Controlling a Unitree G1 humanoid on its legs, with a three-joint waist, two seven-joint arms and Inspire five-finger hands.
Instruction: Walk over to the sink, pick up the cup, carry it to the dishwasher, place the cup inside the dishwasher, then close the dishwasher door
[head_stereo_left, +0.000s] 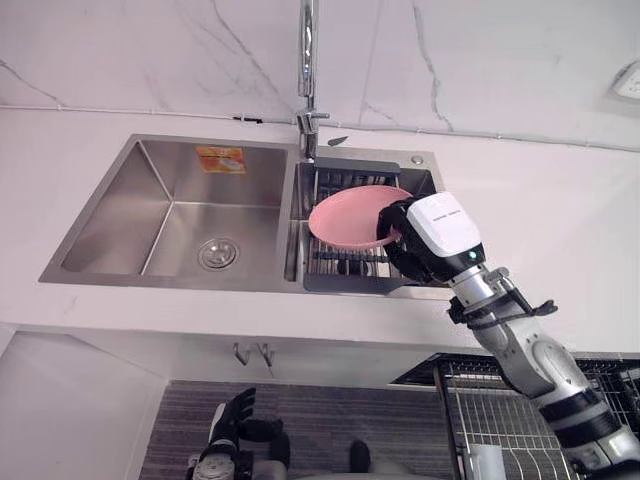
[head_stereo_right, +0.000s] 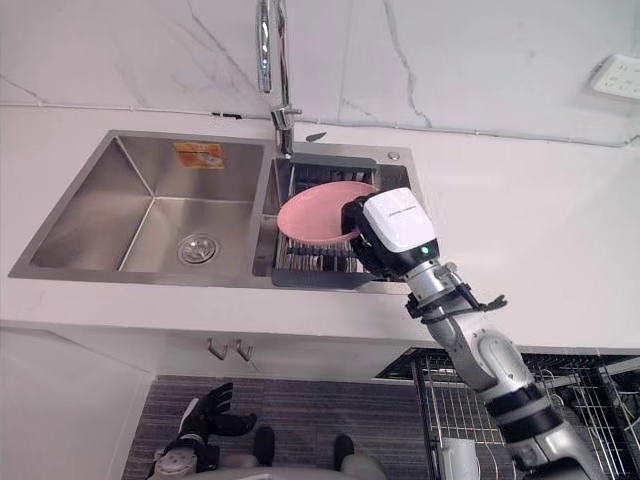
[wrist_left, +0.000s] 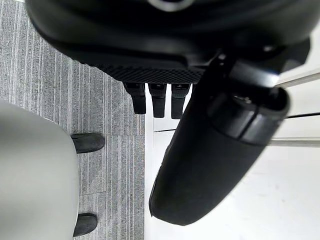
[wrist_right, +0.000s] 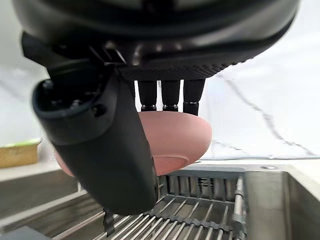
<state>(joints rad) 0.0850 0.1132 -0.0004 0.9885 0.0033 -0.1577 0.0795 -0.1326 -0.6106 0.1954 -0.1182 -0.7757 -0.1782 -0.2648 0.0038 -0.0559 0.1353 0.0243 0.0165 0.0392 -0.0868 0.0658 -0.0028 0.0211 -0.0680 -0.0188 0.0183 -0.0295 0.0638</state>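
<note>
Left eye view is showing the right hand (head_stereo_left: 432, 238) reaching over the right basin of the steel sink (head_stereo_left: 110, 220), where it is grasping a pink plate (head_stereo_left: 345, 215) by the rim nearest the robot's right. A white cup is visible in the wire basket at the lower right; the dish in the hand is this pink plate. It is sitting tilted above a dark drain rack (head_stereo_left: 345, 268) that is lying in that basin, and whether the plate's lower edge is touching the rack cannot be told.

Right wrist view is showing the grip from close up: the fingers (wrist_right: 170, 95) are running down behind the plate (wrist_right: 180, 137) and the thumb (wrist_right: 107, 150) is pressing across its front, with the bars of the rack (wrist_right: 200, 210) lying just below.

A chrome faucet (head_stereo_left: 307, 60) is rising behind the divide between the two basins. The left basin is showing its round drain (head_stereo_left: 217, 253) and an orange sticker (head_stereo_left: 220, 158) on its back wall. The white countertop (head_stereo_left: 560, 210) is surrounding the sink. A wire basket (head_stereo_left: 500, 410) is standing low at the robot's right, beneath the right forearm.

The left hand (head_stereo_left: 235, 415) is hanging low above the grey striped floor (head_stereo_left: 320, 415), its fingers relaxed and grasping nothing.
</note>
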